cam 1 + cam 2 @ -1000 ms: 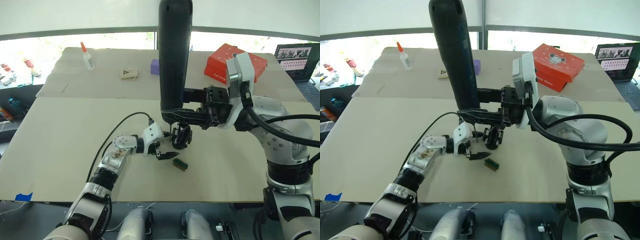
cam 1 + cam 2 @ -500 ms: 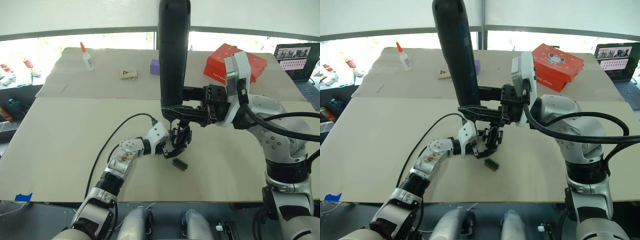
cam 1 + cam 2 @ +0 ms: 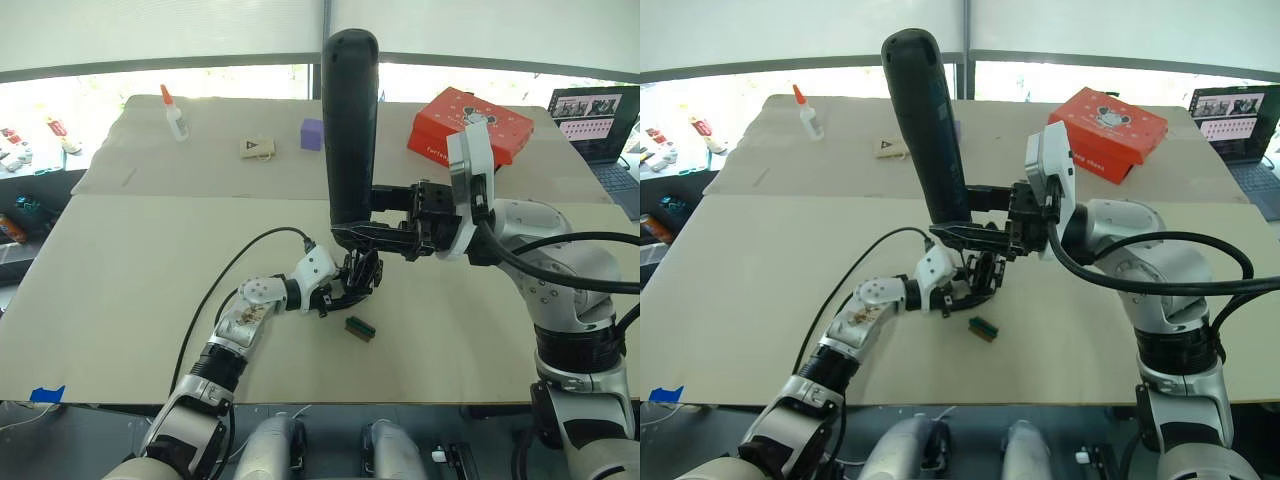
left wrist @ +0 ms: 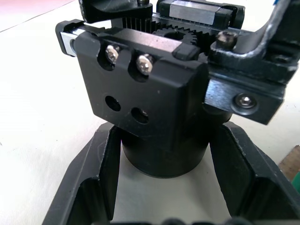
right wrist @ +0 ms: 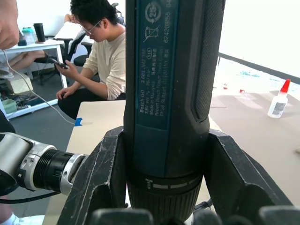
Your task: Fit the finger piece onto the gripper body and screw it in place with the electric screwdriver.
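My right gripper (image 3: 372, 234) is shut on the electric screwdriver (image 3: 349, 125), a thick black handle standing nearly upright. Its lower end hangs just above the gripper body (image 3: 362, 274). That small black assembly stands on the table. In the left wrist view its round base (image 4: 164, 157) sits between my left fingers (image 4: 101, 180), with a geared, screwed block above it. My left gripper (image 3: 336, 296) is shut on that base from the left. I cannot tell the finger piece apart from the assembly.
A small green-topped block (image 3: 359, 328) lies just in front of the gripper body. At the far side of the table (image 3: 120, 280) are a red box (image 3: 468, 125), a purple block (image 3: 311, 133), a small tag (image 3: 259, 148) and a glue bottle (image 3: 175, 112). A laptop (image 3: 595, 118) is far right. A seated person (image 5: 105, 61) shows behind.
My left gripper has moved right and closed around the gripper body's base. The right arm has brought the screwdriver lower, so its rounded top now shows.
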Robot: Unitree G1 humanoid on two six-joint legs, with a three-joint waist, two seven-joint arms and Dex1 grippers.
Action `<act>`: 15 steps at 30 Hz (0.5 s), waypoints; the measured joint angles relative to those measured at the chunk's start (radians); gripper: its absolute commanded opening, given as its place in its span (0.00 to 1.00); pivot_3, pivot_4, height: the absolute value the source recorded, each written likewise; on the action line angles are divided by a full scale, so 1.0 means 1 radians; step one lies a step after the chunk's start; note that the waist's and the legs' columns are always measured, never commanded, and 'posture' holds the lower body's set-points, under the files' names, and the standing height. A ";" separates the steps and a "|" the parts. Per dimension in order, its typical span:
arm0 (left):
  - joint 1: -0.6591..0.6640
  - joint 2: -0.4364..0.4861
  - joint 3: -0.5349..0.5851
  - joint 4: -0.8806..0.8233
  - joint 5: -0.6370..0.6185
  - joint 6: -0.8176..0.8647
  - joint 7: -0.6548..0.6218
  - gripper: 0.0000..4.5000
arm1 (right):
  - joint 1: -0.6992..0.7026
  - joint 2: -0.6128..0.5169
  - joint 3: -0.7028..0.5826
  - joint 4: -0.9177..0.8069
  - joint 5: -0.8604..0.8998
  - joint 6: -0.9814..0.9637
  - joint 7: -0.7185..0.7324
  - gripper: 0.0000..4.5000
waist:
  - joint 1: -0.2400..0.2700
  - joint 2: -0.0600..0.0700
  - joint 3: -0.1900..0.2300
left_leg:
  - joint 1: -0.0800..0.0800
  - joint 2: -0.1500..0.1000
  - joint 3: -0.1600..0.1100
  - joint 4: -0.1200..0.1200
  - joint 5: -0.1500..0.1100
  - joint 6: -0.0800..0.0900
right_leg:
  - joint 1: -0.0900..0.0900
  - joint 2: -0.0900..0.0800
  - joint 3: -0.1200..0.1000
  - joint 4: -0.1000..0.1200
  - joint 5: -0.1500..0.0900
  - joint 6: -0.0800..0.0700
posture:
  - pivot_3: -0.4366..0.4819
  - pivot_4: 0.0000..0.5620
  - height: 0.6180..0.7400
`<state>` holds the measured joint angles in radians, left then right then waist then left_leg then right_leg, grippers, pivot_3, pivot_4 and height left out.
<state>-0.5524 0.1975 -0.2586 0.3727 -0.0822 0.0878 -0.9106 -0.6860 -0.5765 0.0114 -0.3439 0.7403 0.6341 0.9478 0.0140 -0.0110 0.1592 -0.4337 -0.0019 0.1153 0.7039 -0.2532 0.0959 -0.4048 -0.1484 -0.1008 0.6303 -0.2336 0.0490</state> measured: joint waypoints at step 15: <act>-0.009 0.000 0.000 0.020 0.001 -0.018 -0.009 0.50 | 0.018 0.003 0.000 0.005 -0.055 -0.054 0.014 0.43 | 0.001 0.000 0.000 | 0.000 0.000 0.000 0.000 0.000 0.000 | 0.000 0.000 0.000 0.000 0.000 0.000 | 0.48 0.27 1.00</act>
<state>-0.5612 0.1974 -0.2586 0.3923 -0.0814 0.0697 -0.9195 -0.6677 -0.5739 0.0116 -0.3393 0.6849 0.5803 0.9617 0.0151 -0.0110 0.1592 -0.4337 -0.0019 0.1153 0.7041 -0.2532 0.0959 -0.4047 -0.1484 -0.1008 0.6303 -0.2336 0.0490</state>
